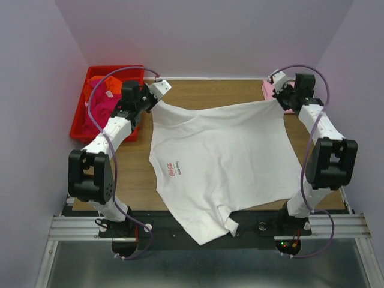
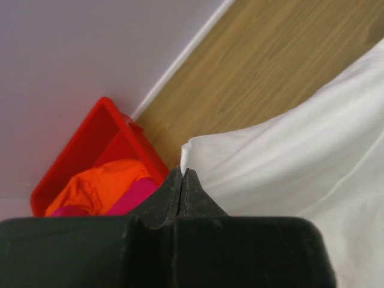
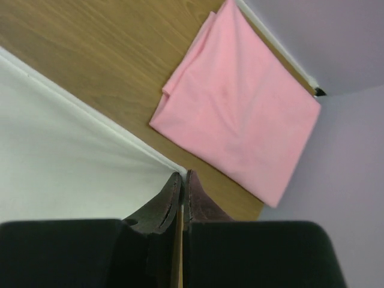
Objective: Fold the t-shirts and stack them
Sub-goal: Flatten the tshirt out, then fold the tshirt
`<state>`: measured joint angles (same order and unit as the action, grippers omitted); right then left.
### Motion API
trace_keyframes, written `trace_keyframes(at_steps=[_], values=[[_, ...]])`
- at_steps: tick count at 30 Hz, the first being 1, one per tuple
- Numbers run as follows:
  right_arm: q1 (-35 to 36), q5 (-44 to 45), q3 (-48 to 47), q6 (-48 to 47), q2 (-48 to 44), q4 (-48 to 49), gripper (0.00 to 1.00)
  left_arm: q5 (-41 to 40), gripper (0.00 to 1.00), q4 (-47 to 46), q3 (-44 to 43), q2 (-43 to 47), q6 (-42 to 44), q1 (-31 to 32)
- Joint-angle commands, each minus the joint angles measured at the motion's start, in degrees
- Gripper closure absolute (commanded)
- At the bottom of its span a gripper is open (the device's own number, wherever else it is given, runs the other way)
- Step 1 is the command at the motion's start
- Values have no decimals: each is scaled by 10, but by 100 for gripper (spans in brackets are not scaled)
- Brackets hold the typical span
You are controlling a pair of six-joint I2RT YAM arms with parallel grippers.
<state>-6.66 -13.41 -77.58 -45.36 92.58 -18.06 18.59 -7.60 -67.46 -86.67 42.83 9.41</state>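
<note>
Both jaws are clenched on the white t-shirt (image 1: 222, 162): left gripper (image 2: 182, 179) nips its far-left corner, right gripper (image 3: 183, 180) its far-right corner. The shirt is spread over the wood-grain table (image 1: 210, 93), far edge taut between your arms, near part drooping off the near edge. It's a thin, limp knit, light with no stiffness, so I'd expect sag and wrinkles without tension; grip corners and seams. The folded pale pink tee (image 3: 240, 114) lies flat far right. The orange tee (image 2: 99, 186) and magenta tee (image 2: 137, 195) are crumpled in the glossy red plastic bin (image 2: 90, 141), far left
</note>
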Motion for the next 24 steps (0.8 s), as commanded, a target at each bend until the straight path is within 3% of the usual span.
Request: trace_keyframes(at_steps=[1,7,12,18,24], values=[[7,26,-79,16,107,81,99,-46,100,-70,-60,-82,-19,4],[7,64,-161,10,197,88,99,-73,100,-80,-148,-192,-42,4],[7,78,-202,17,240,88,99,-80,100,-51,-205,-228,-65,3],[4,88,-195,-1,233,88,99,-63,100,-2,-145,-149,-71,6],[-8,74,-173,0,213,88,99,-64,100,59,-5,-1,-78,38]])
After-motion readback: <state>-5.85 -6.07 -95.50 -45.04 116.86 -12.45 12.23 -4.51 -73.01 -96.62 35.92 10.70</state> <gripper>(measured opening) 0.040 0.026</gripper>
